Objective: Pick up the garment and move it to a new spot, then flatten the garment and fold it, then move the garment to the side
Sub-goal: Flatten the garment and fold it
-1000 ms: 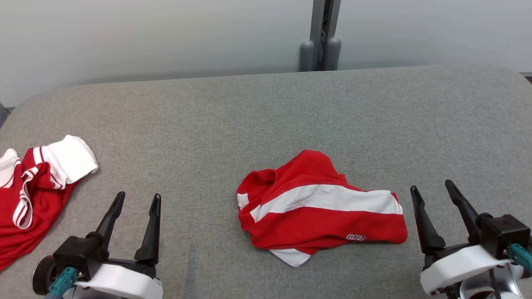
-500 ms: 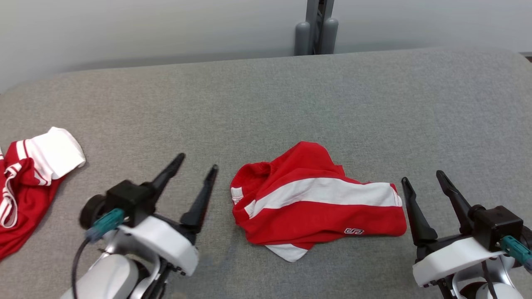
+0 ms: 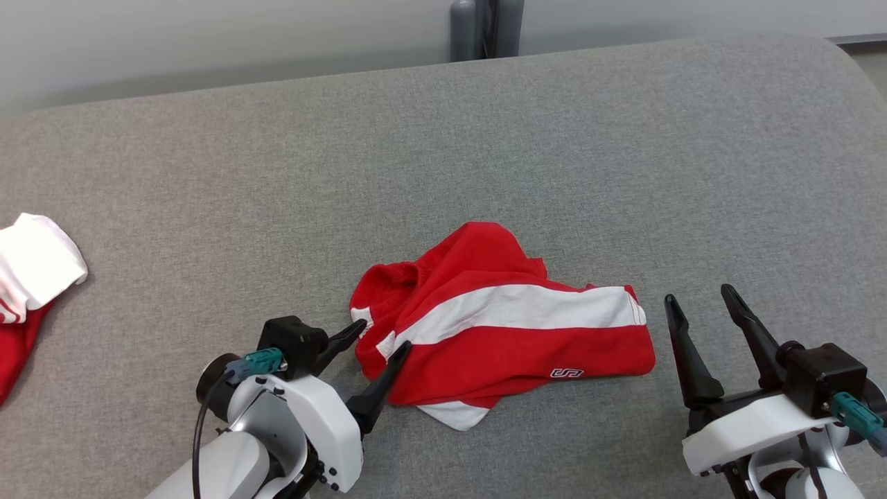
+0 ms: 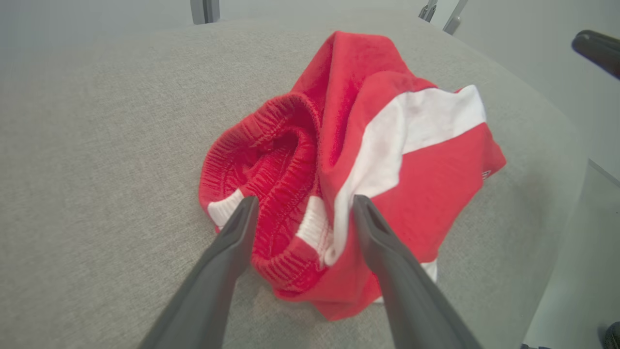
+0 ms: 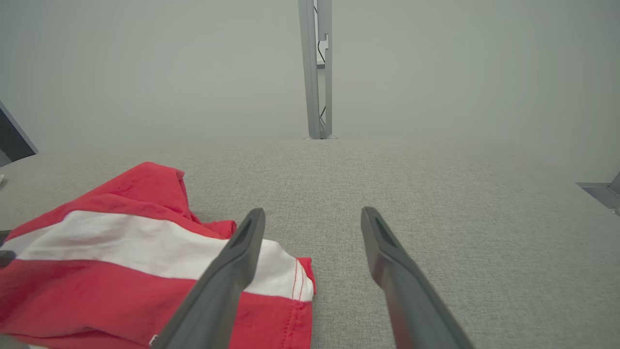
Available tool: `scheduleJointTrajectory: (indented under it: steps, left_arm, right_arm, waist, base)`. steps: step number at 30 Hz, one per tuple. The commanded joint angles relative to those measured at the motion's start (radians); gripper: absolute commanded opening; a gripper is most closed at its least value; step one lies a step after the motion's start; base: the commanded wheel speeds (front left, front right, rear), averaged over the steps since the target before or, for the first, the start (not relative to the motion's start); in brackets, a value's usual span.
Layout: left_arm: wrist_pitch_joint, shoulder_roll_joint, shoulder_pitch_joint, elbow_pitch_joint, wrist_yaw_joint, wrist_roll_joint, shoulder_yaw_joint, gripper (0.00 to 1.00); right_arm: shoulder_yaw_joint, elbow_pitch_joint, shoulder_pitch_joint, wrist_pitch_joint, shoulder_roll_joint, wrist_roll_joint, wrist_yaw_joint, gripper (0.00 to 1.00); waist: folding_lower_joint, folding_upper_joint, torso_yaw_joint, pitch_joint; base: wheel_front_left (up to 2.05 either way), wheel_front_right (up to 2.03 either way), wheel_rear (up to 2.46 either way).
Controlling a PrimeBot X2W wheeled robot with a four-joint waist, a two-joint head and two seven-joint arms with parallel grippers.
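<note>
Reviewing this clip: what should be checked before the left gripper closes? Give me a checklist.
1. Left gripper open: ok.
2. Ribbed band of the red-and-white garment between its fingers: ok.
3. Fingers deep enough to catch cloth: cannot tell.
4. Right gripper open, holding nothing: ok.
5. Second garment at the left of the table lies apart: ok.

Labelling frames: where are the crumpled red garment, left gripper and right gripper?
crumpled red garment (image 3: 527,346), head view, red panel under the white stripe.
left gripper (image 3: 382,335), head view, midway between its fingertips.
right gripper (image 3: 697,294), head view, midway between its fingertips.
</note>
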Motion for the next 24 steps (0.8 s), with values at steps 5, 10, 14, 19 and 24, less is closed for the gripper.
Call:
scheduleJointTrajectory:
  steps: [5, 10, 14, 19, 24]
  left_arm:
    - [0.008, 0.012, 0.005, 0.002, -0.008, -0.015, 0.000, 0.98]
    - [0.017, 0.012, 0.006, -0.008, -0.021, -0.025, -0.008, 0.27]
    - [0.029, 0.013, 0.004, -0.005, -0.034, -0.028, -0.021, 0.00]
    - [0.011, 0.010, -0.005, -0.012, -0.034, -0.014, -0.023, 0.00]
    - [-0.001, 0.017, -0.013, -0.025, -0.021, -0.007, -0.016, 0.00]
  right_arm:
    - [-0.009, 0.009, -0.016, -0.016, -0.004, 0.007, -0.001, 1.00]
    - [-0.010, 0.018, -0.023, -0.020, -0.004, 0.017, -0.001, 1.00]
    - [-0.008, 0.024, -0.027, -0.018, -0.004, 0.018, -0.001, 1.00]
    - [-0.057, 0.038, -0.037, -0.016, -0.005, 0.006, -0.001, 1.00]
    - [-0.066, 0.079, -0.042, 0.007, -0.013, -0.010, -0.001, 1.00]
  waist:
    - [0.0000, 0.0000, 0.002, 0.011]
    - [0.0000, 0.0000, 0.007, 0.017]
    - [0.0000, 0.0000, 0.009, 0.022]
    - [0.0000, 0.0000, 0.012, 0.027]
    - [0.0000, 0.0000, 0.020, 0.034]
  base:
    - [0.00, 0.00, 0.00]
    - [0.00, 0.00, 0.00]
    - [0.00, 0.00, 0.00]
    - [0.00, 0.00, 0.00]
    - [0.00, 0.00, 0.00]
